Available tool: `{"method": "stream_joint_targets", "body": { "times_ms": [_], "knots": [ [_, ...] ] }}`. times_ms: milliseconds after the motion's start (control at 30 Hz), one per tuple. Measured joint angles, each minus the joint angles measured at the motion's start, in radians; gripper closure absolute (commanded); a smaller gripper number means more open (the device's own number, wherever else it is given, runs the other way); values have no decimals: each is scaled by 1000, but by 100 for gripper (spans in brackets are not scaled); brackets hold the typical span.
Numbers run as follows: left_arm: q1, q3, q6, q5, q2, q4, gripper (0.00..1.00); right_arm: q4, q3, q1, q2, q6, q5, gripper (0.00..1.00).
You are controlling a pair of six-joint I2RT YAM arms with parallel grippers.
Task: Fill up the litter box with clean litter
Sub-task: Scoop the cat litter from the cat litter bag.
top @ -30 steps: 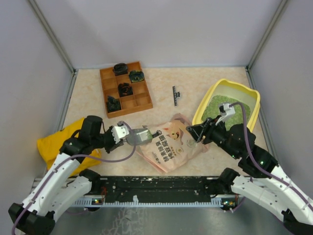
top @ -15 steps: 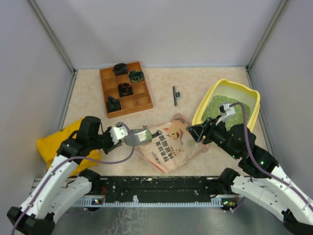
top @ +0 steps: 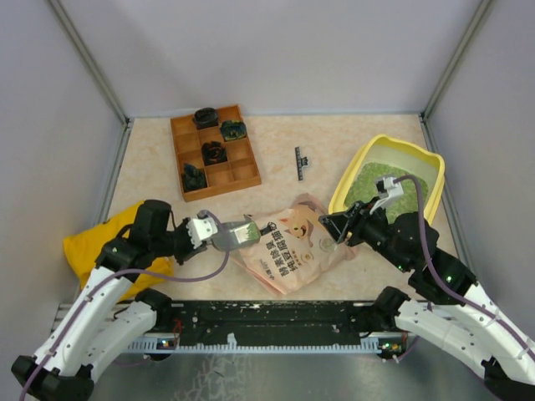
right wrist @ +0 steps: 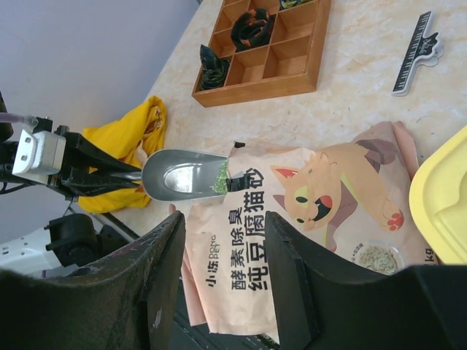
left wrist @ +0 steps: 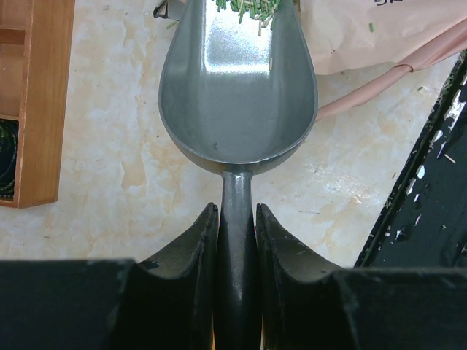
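The yellow litter box (top: 344,182) stands at the right, with green clean litter (top: 368,180) inside; its rim shows at the edge of the right wrist view (right wrist: 441,197). My left gripper (top: 216,232) (left wrist: 236,211) is shut on the handle of a grey scoop (top: 236,233) (left wrist: 237,95). The scoop's bowl lies at the mouth of the pink pouch (top: 292,246) (right wrist: 321,197), and a few green granules (left wrist: 244,6) (right wrist: 220,177) sit at its tip. My right gripper (top: 330,227) (right wrist: 225,219) hangs open over the pouch's right end, beside the box, holding nothing.
A brown wooden compartment tray (top: 214,150) with dark objects stands at the back left. A yellow cloth bag (top: 92,246) lies under my left arm. A black clip (top: 299,163) lies between tray and box. A black rail (top: 276,317) runs along the near edge.
The left wrist has shifted very slightly with the scoop still at the pouch's mouth. The right arm has not moved.
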Motion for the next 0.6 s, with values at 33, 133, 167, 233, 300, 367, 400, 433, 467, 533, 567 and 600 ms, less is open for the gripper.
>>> {"method": "stream_joint_targets", "body": {
  "times_ms": [33,133,167,233,300,367,400,433,467,533,567,600],
  "knots": [
    [0,0,0,0,-2,-2,100,0,0,0,0,0,0,52],
    [0,0,0,0,-10,-8,100,0,0,0,0,0,0,52],
    [0,0,0,0,-11,-8,100,0,0,0,0,0,0,52],
    [0,0,0,0,-14,-11,100,0,0,0,0,0,0,52],
    [0,0,0,0,-14,-14,100,0,0,0,0,0,0,52],
    [0,2,0,0,-14,-16,100,0,0,0,0,0,0,52],
    [0,3,0,0,-14,-19,100,0,0,0,0,0,0,52],
    [0,4,0,-1,-15,-21,100,0,0,0,0,0,0,52],
    [0,5,0,-1,-17,-23,100,0,0,0,0,0,0,52],
    [0,6,1,-1,-21,-29,100,0,0,0,0,0,0,52],
    [0,8,0,-1,-23,-31,100,0,0,0,0,0,0,52],
    [0,10,0,-1,-24,-33,100,0,0,0,0,0,0,52]
  ]
}}
